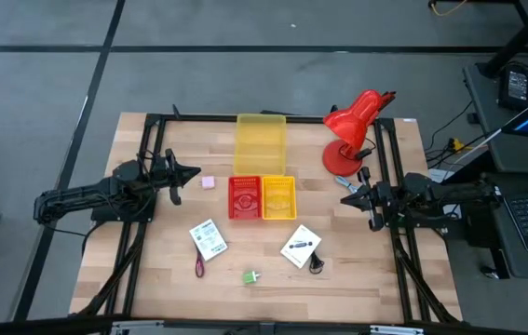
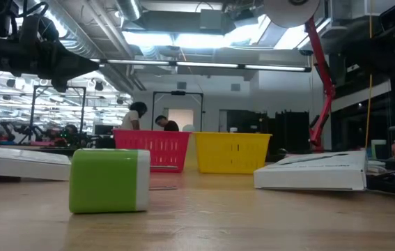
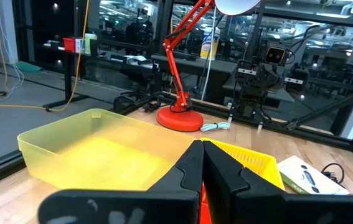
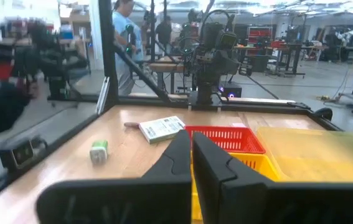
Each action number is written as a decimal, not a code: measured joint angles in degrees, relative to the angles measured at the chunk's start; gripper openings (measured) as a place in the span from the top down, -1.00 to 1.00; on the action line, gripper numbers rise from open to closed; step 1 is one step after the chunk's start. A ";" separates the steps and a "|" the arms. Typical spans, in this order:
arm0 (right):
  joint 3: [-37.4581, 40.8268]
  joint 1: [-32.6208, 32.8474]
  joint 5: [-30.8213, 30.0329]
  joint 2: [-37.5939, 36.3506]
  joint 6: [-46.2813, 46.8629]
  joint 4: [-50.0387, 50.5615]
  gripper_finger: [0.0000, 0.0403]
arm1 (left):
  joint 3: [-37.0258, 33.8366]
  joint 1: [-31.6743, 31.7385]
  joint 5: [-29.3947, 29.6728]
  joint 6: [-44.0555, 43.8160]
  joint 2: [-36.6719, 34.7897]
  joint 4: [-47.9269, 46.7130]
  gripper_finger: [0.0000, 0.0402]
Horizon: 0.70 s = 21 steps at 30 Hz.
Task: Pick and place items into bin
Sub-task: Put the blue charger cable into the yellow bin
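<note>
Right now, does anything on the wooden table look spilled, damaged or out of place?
Nothing stands out. The red mesh basket, yellow mesh basket and translucent yellow plastic bin sit upright; the loose items simply lie scattered, unspilled.

Pale wood table (image 1: 152,270), translucent plastic bin (image 1: 261,141)

Grey floor (image 1: 40,84) around the wooden table (image 1: 152,270); bright ceiling lights (image 2: 183,38), perhaps a workshop hall.

Both arms matte black, jointed. Left gripper (image 1: 192,172) and right gripper (image 1: 345,198): dark, tapered two-finger form.
</note>
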<state>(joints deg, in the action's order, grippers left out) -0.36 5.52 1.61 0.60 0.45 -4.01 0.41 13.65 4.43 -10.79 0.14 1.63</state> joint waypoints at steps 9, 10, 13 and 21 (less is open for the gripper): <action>-0.02 0.00 -0.02 0.02 1.75 0.07 1.00 | 0.02 0.00 0.59 0.07 0.00 0.07 0.98; -0.01 0.01 -0.02 0.01 0.81 0.07 1.00 | 0.00 0.00 0.71 0.71 0.00 0.09 0.98; -0.01 0.00 -0.02 0.02 -0.05 0.07 1.00 | 0.00 0.00 1.01 5.14 0.00 0.18 0.98; 0.00 0.02 -0.02 0.00 -0.96 0.07 1.00 | 0.00 -0.04 -6.46 13.53 0.00 -0.34 0.98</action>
<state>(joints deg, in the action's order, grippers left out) -0.36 5.54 1.58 0.60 -0.51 -3.95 0.40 13.61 -2.03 2.74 0.14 1.28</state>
